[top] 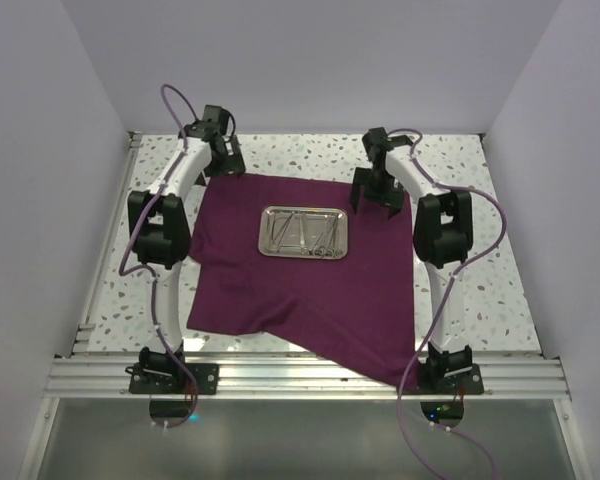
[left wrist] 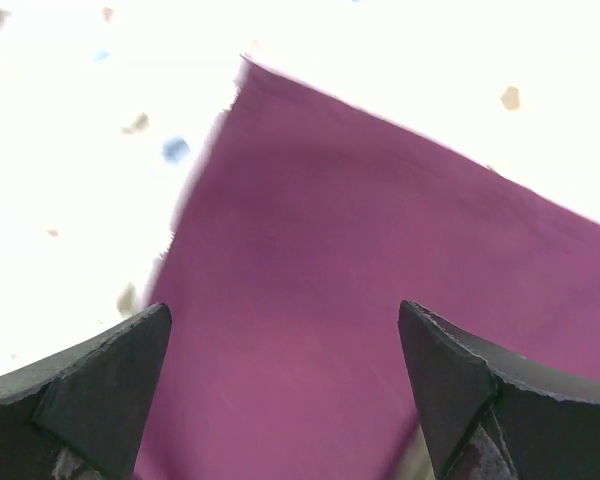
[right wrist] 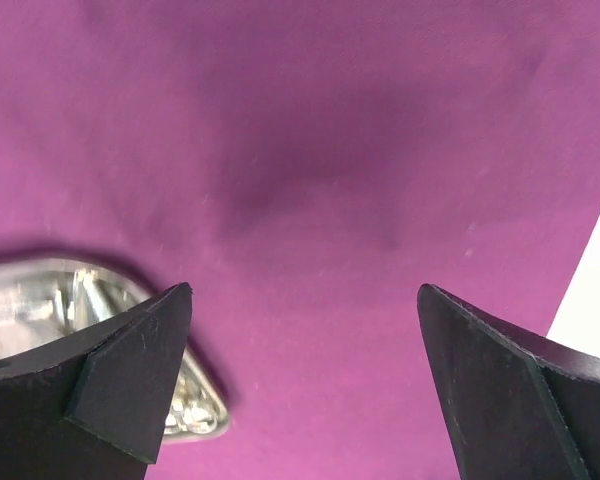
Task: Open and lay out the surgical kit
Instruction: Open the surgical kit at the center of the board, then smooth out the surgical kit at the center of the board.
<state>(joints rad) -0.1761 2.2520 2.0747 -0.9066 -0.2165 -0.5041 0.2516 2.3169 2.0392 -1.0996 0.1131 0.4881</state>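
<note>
Hovering wide open, my left gripper (left wrist: 285,320) is over the cloth wrap's (left wrist: 380,280) corner. My right gripper (right wrist: 305,295), equally wide, hangs above the cloth, the steel tray (right wrist: 70,268) just to its left. I should probably shift left, narrow, and pinch one instrument (top: 315,240) squarely.

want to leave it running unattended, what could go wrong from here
The steel tray sits on the maroon cloth; a tug by the left gripper at the far corner could slide it and spill the instruments.
The right gripper, fingers open, hangs beside the tray and could clip its rim.
The cloth's near corner lies across the near rail and may snag.
</note>
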